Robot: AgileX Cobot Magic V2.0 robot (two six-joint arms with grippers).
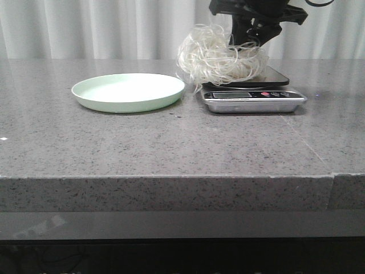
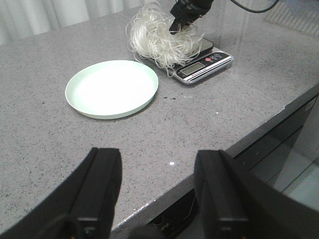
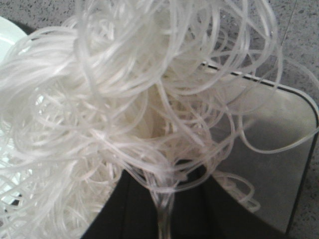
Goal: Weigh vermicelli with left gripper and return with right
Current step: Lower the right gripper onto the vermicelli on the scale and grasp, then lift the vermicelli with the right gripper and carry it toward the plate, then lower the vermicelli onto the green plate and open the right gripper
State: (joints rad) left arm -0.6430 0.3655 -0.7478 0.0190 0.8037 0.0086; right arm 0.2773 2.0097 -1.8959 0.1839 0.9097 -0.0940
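The vermicelli (image 1: pixel 219 57) is seen as translucent whitish strands. A pale green plate (image 1: pixel 128 92) is shown on a grey speckled table (image 1: pixel 171 148). The scale (image 1: pixel 254 98) is finished in silver with a dark platform, and the right gripper (image 1: pixel 251 35) is coloured black.

A staged test setup, it seems, made like a kitchen. A grey speckled stone table (image 1: pixel 171 154) stands before white curtains (image 1: pixel 85 28). A scale (image 1: pixel 254 100) and plate (image 1: pixel 128 91) sit there.
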